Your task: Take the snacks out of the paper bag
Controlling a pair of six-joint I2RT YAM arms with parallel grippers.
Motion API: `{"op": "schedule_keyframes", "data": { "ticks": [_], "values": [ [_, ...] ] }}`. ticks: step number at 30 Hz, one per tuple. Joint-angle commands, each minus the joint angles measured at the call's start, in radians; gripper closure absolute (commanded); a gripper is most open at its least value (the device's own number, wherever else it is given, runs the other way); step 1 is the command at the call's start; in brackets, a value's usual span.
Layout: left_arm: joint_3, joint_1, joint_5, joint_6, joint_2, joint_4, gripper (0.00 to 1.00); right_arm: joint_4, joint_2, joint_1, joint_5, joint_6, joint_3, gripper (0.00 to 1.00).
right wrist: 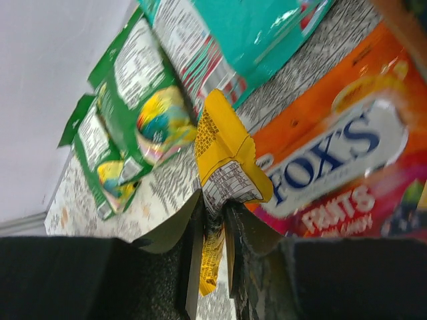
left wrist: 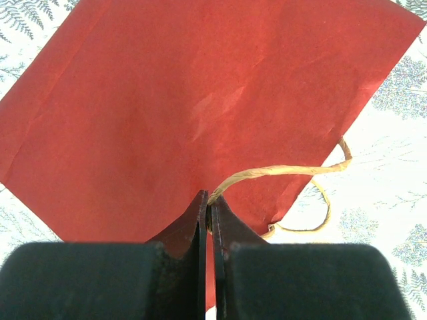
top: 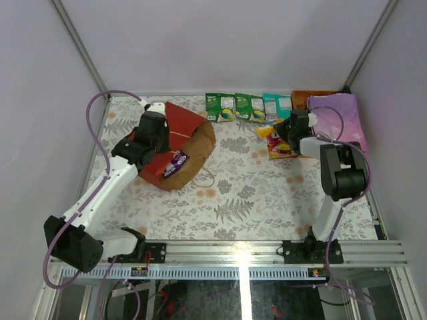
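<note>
The red paper bag (top: 180, 127) lies on its side at the left, its brown mouth facing right. A purple packet (top: 176, 162) shows inside the mouth. My left gripper (top: 163, 133) is held up above the bag's red outside (left wrist: 200, 100), shut (left wrist: 209, 210) on its twine handle (left wrist: 280, 171). My right gripper (top: 280, 131) is shut (right wrist: 213, 213) on a yellow packet (right wrist: 227, 153), also seen from above (top: 265, 132), just over an orange-red Fox's packet (right wrist: 333, 160) (top: 281, 148). Two green packets (top: 220, 107) (top: 249, 107) and a teal packet (top: 277, 105) lie in a row at the back.
An orange-brown wooden tray (top: 312, 98) stands at the back right with a pink-purple packet (top: 341, 115) leaning over it. The cell walls close in the back and both sides. A metal rail (top: 240, 253) runs along the near edge.
</note>
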Motion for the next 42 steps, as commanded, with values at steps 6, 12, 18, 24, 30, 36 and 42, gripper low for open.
{"op": "schedule_keyframes", "data": {
  "ticks": [6,12,18,24,30,36,42],
  "values": [
    [-0.005,0.025,0.0,0.003,0.026,0.054,1.0,0.048,0.106,-0.078,-0.03,0.028,0.158,0.77],
    [-0.003,0.035,0.004,0.005,0.037,0.052,1.0,0.038,0.111,-0.111,0.01,0.035,0.172,0.77],
    [0.002,0.037,-0.017,0.004,0.043,0.045,1.0,0.014,0.112,-0.117,0.042,0.061,0.167,0.74],
    [0.001,0.038,0.006,0.004,0.046,0.047,1.0,-0.022,0.056,-0.116,0.078,0.063,0.131,0.18],
    [0.007,0.038,0.042,0.001,0.07,0.047,1.0,0.018,-0.043,-0.115,0.089,0.047,0.061,0.01],
    [0.005,0.038,0.06,0.0,0.051,0.052,1.0,0.036,-0.219,-0.074,0.128,-0.07,-0.009,0.01],
    [0.017,0.037,0.078,0.001,0.058,0.054,1.0,-0.01,-0.357,0.145,0.18,-0.276,-0.024,0.01]
  ]
}}
